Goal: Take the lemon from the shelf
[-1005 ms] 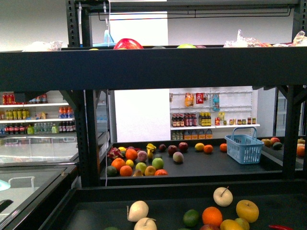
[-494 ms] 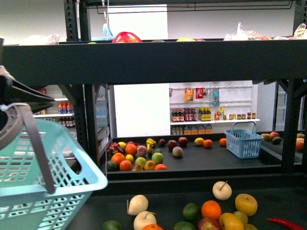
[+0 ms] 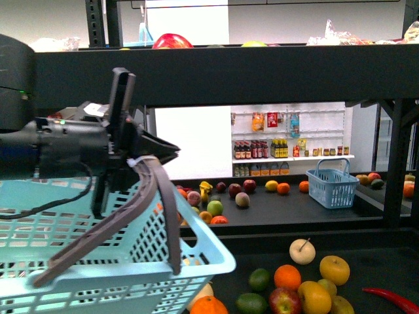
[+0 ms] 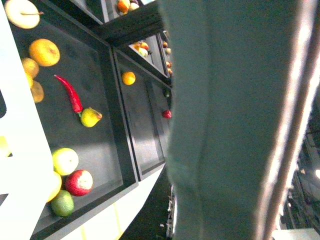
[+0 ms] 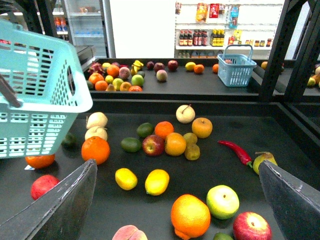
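Observation:
Two yellow lemons (image 5: 157,182) (image 5: 126,178) lie side by side on the dark tier of the black shelf (image 5: 280,125), among other fruit. My right gripper (image 5: 177,165) is open and empty above that tier, its fingers (image 5: 60,205) spread wide, the lemons between and below them. My left gripper (image 3: 141,160) is shut on the brown handle of a light turquoise basket (image 3: 131,261), held up at the left in front of the shelf (image 3: 229,78). The basket also shows in the right wrist view (image 5: 35,100). The left wrist view is mostly blocked by a blurred grey surface.
Oranges (image 5: 190,216), apples (image 5: 222,201), pears, limes and a red chili (image 5: 235,151) lie around the lemons. A farther black rack holds more fruit and a small blue basket (image 3: 332,185). Pale store shelving with bottles (image 3: 288,157) stands behind. Shelf uprights (image 5: 280,45) stand at the right.
My left arm has come up into the front view with the turquoise basket, moving up and to the right; it now covers the left part of the tier.

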{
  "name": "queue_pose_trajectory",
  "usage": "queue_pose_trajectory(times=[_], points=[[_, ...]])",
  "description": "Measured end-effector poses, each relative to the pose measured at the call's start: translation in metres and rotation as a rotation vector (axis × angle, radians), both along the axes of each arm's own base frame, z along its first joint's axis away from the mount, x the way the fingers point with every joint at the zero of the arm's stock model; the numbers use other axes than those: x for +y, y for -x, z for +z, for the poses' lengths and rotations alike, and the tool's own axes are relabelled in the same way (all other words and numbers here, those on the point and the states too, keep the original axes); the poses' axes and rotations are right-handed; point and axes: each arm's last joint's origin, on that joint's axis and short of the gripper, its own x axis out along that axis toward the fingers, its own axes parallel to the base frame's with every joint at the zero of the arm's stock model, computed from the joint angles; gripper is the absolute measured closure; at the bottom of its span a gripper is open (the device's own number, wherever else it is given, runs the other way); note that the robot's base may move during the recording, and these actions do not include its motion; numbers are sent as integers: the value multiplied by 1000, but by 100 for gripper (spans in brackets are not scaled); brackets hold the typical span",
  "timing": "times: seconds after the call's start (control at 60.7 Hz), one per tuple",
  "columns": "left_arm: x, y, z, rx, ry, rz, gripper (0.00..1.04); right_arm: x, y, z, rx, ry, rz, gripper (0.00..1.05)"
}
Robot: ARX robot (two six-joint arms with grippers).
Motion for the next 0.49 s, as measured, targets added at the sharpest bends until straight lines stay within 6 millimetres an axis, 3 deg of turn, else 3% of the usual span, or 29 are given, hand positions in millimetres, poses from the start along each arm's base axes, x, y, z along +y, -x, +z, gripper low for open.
queue_pose_trajectory(times=[0.148,0.264,0.346,0.494], points=[[-25,2,2,-10,4,-39,99,0,0,0,0,0,0,7],[-33,3,-1,-6,2,-53,99,0,0,0,1,0,0,7],[-34,3,-2,0,3,-55,99,-2,-5,-4,292,-79,-134,7],[-34,3,-1,-7,0,-53,99,-11,-28,-11,436,-130,-120,7]])
